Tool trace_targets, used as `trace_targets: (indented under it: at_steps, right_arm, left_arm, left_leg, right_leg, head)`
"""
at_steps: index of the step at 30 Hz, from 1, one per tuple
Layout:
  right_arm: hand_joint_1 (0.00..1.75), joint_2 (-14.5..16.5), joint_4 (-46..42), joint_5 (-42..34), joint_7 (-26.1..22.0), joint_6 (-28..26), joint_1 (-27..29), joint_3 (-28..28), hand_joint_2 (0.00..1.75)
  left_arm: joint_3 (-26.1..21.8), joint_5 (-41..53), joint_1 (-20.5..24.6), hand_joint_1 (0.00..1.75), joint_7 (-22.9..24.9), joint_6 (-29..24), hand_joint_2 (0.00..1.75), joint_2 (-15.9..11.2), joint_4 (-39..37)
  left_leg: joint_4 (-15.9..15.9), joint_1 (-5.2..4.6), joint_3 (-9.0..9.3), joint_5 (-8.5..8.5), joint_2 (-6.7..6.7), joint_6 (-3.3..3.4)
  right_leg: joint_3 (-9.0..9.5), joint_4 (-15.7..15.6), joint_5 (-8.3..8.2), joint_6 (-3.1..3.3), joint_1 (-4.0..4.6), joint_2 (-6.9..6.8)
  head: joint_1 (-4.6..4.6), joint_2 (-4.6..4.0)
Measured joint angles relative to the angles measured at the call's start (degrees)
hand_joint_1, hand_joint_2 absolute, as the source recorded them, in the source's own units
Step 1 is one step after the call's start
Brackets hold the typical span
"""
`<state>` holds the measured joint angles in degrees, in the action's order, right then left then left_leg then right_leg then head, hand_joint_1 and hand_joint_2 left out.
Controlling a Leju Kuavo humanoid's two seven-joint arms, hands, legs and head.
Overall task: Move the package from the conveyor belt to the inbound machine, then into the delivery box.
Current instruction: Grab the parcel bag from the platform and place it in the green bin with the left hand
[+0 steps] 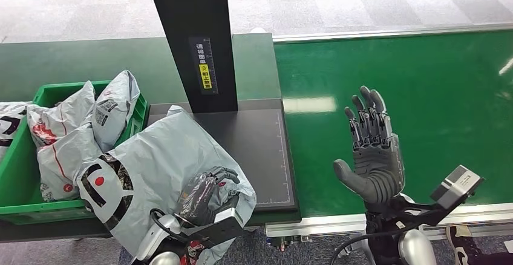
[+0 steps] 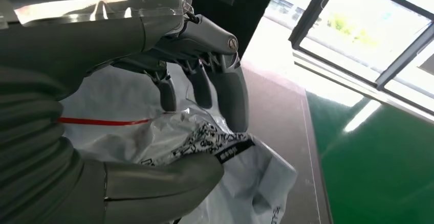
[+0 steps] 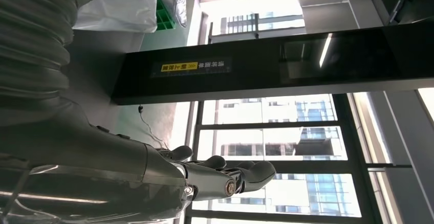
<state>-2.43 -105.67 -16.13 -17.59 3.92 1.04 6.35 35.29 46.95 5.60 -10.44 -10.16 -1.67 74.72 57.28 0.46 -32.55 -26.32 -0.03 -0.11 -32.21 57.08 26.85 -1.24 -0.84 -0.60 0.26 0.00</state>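
A large grey plastic package [image 1: 160, 168] with red and black print lies over the left part of the dark platform of the inbound machine [image 1: 254, 150] and hangs past its front edge. My left hand [image 1: 209, 192] grips a crumpled fold of this package [image 2: 204, 142] between thumb and fingers. Over the green conveyor belt [image 1: 423, 95], my right hand [image 1: 370, 150] is raised with its fingers apart and nothing in it; the right wrist view shows those fingers [image 3: 225, 175] straight. The green delivery box [image 1: 24, 174] at the left holds several grey packages [image 1: 78, 126].
The machine's black scanner post [image 1: 193, 41] rises at the back of the platform, bearing a yellow label [image 3: 179, 67]. The belt's metal front rail [image 1: 363, 219] runs along the near edge. Tiled floor lies beyond the belt.
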Motion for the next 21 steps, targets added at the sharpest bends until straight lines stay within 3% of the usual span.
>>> trace_targets:
  at_steps: [12,21]
  right_arm:
    - [0.00,-0.1,-1.3,-0.7,-0.7,1.6,0.1,-1.4,1.75]
    - [0.00,0.1,-1.9,-0.5,0.0,3.0,0.1,-2.0,1.75]
  left_arm:
    - [3.0,3.0,0.6,1.75,-0.3,6.1,1.75,-0.4,-0.8]
    - [3.8,1.8,1.0,1.75,-1.7,5.1,1.75,-0.4,-1.5]
  left_leg:
    - [0.0,0.00,-0.01,0.00,0.00,0.00]
    - [0.0,0.00,-0.01,0.00,0.00,0.00]
  right_leg:
    - [0.00,0.0,0.00,0.00,-0.01,0.00]
    - [0.00,0.0,0.00,0.00,0.00,0.00]
  head:
    - [0.00,0.00]
    - [0.00,0.00]
